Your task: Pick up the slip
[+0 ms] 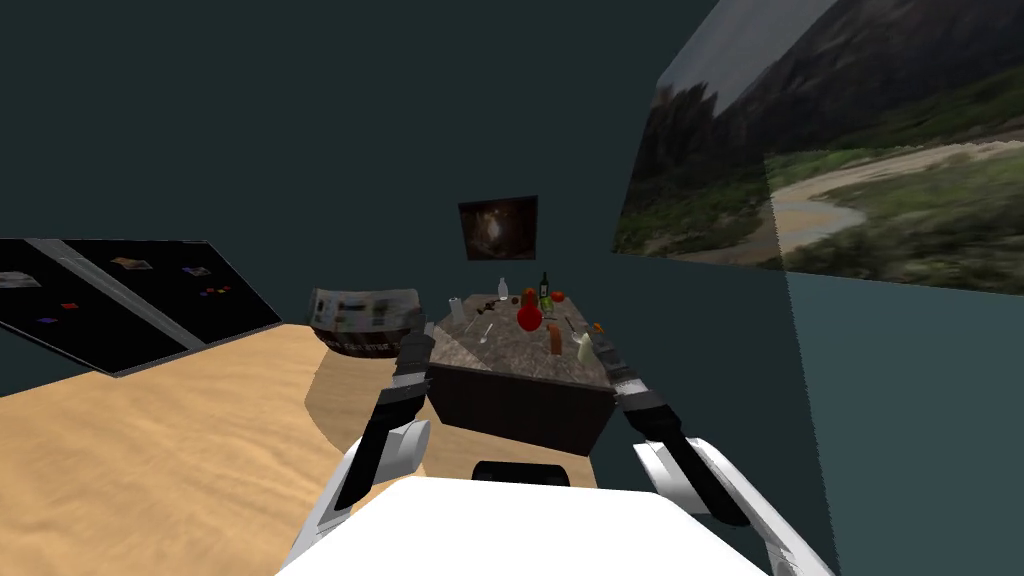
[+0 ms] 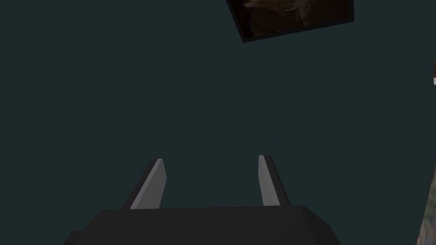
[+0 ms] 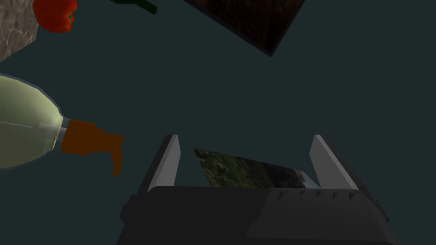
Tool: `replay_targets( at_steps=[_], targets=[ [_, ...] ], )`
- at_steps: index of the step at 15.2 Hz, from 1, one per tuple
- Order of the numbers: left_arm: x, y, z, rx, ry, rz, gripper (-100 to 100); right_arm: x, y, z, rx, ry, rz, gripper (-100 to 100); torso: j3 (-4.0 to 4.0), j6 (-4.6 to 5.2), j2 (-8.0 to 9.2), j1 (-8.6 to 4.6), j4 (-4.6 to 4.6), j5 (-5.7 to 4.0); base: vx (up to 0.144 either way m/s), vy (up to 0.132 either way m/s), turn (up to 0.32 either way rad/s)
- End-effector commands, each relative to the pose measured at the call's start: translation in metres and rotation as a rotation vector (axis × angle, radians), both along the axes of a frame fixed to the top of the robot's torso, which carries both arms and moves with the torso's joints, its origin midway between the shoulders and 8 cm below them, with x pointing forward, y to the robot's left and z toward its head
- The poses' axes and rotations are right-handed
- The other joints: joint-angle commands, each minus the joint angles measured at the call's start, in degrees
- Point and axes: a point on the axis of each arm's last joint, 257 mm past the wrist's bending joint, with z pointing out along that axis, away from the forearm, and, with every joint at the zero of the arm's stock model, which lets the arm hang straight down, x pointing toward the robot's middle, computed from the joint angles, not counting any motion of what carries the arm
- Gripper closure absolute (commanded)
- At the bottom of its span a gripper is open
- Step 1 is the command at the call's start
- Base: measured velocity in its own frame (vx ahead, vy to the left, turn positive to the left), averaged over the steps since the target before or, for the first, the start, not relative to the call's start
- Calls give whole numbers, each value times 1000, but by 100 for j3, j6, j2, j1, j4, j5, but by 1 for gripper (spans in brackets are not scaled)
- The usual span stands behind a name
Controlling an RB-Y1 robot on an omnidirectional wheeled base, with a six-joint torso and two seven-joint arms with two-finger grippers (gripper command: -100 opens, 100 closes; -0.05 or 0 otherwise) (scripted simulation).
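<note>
Although both arms flank the bench (image 1: 510, 358) in the middle of the head view, the slip cannot be told apart from the small things crowded on its mottled top; my judgement is that it lies somewhere there, flat and thin. The left claw (image 2: 211, 159) stands wide with nothing between its fingers, at the bench's left edge. The right claw (image 3: 245, 137) is wider still and empty, close beside a pale spray bottle (image 3: 25, 121) with an orange nozzle. Reaching in blind risks closing on the wrong thing. A sideways sweep of the right arm could topple that bottle or the red vase (image 1: 529, 317) near the bench's middle, and thin blades may only push a flat slip along the top instead of lifting it
</note>
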Motion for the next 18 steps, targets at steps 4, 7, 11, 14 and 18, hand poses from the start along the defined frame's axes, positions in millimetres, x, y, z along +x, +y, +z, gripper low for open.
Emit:
replay_targets(
  at_steps=[4,7,11,14,18],
  targets=[
    [0,0,0,0,0,0,0,5,-15,-39,-109,104,-20,-100,-1,-1,-2,-7,0,-2,22,84,81],
    [0,0,0,0,0,0,0,9,-33,-72,-208,192,-42,-100,-1,-2,-2,5,-1,0,22,121,108],
    [0,0,0,0,0,0,0,10,-55,-105,-311,281,-69,-100,-1,-1,-2,9,0,2,25,118,82],
    [0,0,0,0,0,0,0,8,-83,-136,-419,368,-100,-100,0,0,0,1,0,0,25,102,89],
    [0,0,0,0,0,0,0,4,-116,-162,-528,452,-135,-100,-3,-2,-6,8,-1,2,37,118,111]
  ],
)
